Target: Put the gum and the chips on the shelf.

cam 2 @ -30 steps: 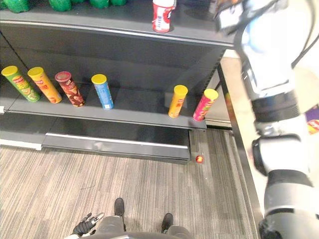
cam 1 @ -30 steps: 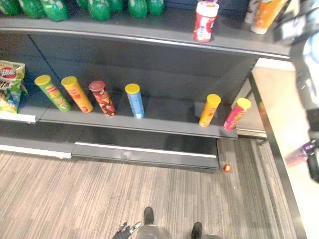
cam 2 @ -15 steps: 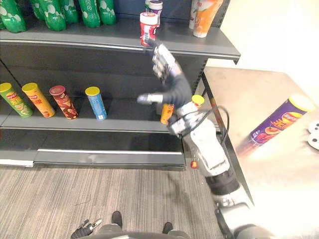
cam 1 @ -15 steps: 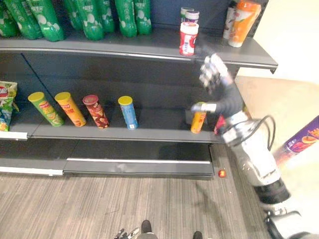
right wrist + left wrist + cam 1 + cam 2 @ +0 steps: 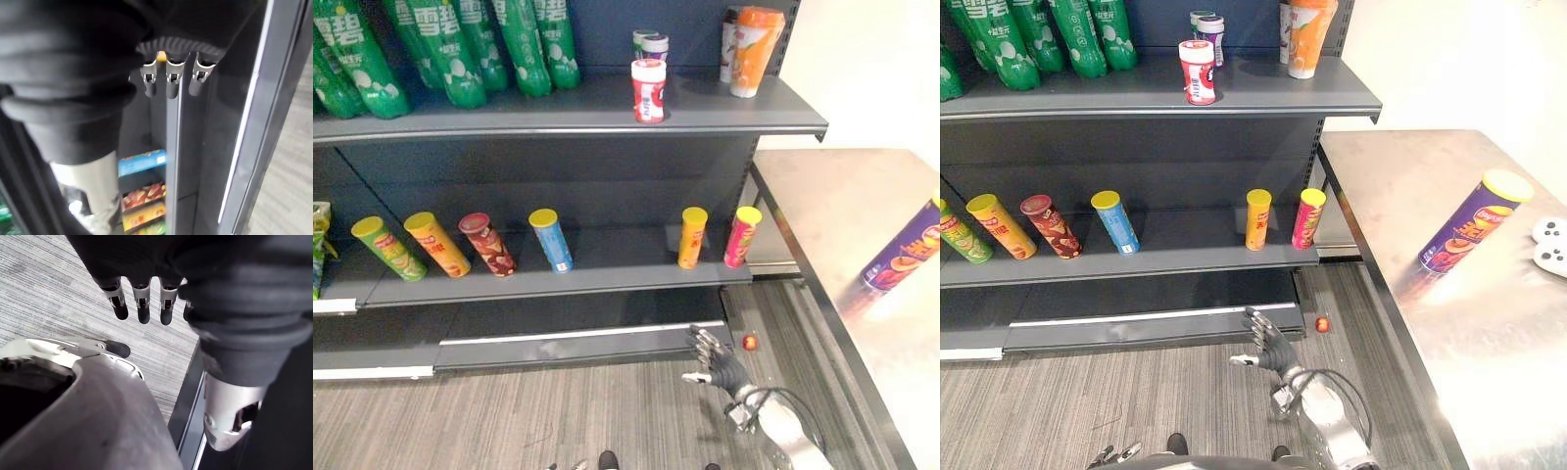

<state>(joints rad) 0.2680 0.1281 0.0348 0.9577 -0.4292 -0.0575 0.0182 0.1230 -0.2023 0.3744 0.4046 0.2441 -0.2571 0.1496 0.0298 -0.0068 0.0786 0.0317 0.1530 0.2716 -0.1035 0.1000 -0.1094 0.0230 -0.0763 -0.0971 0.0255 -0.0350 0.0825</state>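
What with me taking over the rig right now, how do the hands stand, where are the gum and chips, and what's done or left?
Right hand: open, empty, low over the floor.
Left hand: open, empty, also over the floor.
Gum: red-and-white bottle upright near the front of the top shelf; that part looks done.
Chips: purple can on the steel table; not yet shelved.
Left: pick up the chips and set them on the shelf.

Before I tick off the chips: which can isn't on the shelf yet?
The purple can with the yellow lid, on the steel table at the right. The six other cans are all on the dark lower shelf.
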